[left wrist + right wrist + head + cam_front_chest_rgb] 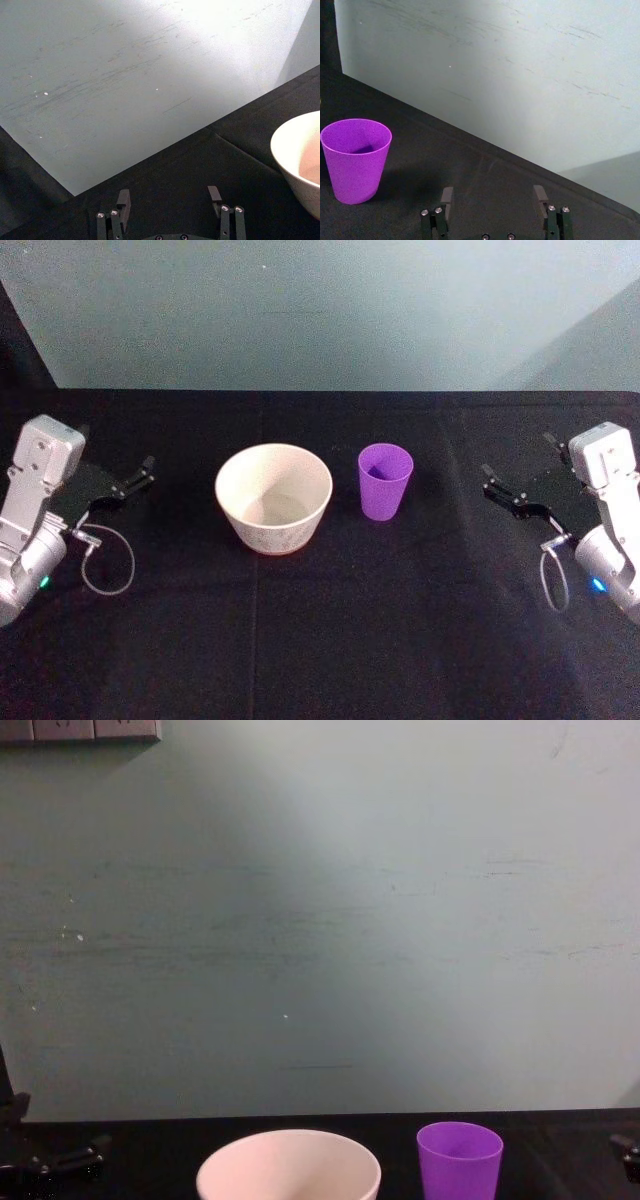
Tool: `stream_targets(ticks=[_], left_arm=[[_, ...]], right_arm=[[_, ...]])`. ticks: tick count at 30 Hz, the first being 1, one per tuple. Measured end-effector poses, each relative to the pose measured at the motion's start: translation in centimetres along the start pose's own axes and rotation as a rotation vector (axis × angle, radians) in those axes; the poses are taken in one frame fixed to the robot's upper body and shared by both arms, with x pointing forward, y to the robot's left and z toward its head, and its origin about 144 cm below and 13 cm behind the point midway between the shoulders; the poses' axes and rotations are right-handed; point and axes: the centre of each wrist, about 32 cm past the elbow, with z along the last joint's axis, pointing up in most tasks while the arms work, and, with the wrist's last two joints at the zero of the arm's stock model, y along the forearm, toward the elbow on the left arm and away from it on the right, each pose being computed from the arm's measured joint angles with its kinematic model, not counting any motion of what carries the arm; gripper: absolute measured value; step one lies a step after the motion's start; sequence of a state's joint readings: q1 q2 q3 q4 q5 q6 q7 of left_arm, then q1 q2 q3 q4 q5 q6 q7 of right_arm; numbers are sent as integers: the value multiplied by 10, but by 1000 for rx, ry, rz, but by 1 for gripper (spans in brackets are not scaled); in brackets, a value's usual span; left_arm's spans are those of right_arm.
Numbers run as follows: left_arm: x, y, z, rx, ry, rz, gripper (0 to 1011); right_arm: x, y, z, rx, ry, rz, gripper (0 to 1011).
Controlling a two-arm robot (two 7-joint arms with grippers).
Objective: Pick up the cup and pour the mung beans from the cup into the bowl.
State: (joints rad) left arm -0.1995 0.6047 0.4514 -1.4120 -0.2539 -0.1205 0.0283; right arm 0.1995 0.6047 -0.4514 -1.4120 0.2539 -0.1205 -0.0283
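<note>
Cup (385, 481): was set upright on the table (320, 640), just right of the bowl (270, 530).
Right hand (500, 490): was held open and empty. It was the nearer hand, and the cup lay to its left.
Left hand (135, 480): was parked open, left of the bowl.

Left arm (35, 510): parked low at the table's (320, 640) left edge.
Left gripper (148, 470): fingers spread apart, pointing inward along the table.
Right arm (610, 525): parked low at the right edge.
Right gripper (488, 482): fingers spread apart, pointing inward.
</note>
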Motion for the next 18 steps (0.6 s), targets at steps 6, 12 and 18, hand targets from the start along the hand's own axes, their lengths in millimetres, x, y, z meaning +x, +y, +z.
stream_targets(ticks=[6,12,18], left_arm=[[0,0,0,0,0,0,1000],[0,0,0,0,0,0,1000],[0,0,0,0,0,0,1000]], right_arm=[[0,0,0,0,0,0,1002],[0,0,0,0,0,0,1002],[0,0,0,0,0,0,1002]])
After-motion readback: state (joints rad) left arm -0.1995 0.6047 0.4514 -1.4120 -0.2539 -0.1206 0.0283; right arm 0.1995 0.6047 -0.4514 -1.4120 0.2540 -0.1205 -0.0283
